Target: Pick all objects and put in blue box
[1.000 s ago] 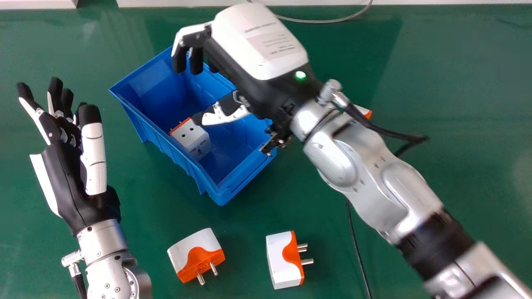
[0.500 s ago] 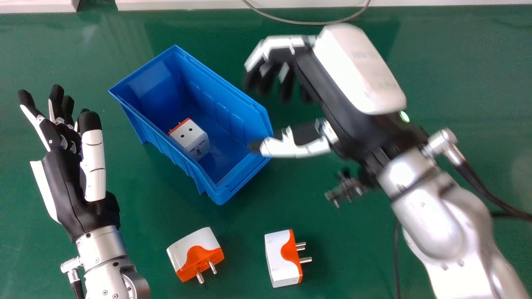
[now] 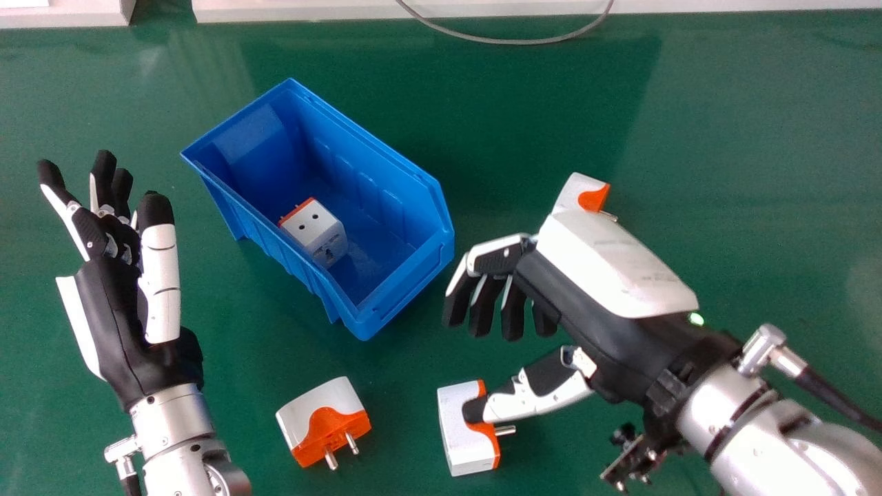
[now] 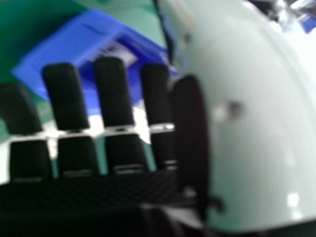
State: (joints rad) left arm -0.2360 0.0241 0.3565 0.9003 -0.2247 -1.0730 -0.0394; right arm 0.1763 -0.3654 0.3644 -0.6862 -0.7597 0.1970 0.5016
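My right hand (image 3: pixel 606 289) is open right of the blue box (image 3: pixel 413 275), its thumb tip over the white-orange adapter (image 3: pixel 458 441) at the bottom middle; contact cannot be told. Beyond the back of that hand lies another adapter (image 3: pixel 575 193), partly hidden. A third adapter (image 3: pixel 320 413) rests below the box, pins toward the near edge. Inside the box sits an adapter (image 3: pixel 317 231) against the left wall. At the left my left hand (image 3: pixel 114 296) is open, holding nothing. The right hand view has my right hand (image 4: pixel 113 98) before the blue box (image 4: pixel 59 49).
A green table (image 3: pixel 758 138) lies under everything. Along its far edge runs a white ledge (image 3: pixel 310 8), with a grey cable (image 3: pixel 510 41) looping down from it. A black cable (image 3: pixel 827 396) trails from my right wrist.
My right hand has moved from over the box to the right and then nearer, above the near adapter, uncovering the box and part of the far right adapter. The left hand has shifted slightly.
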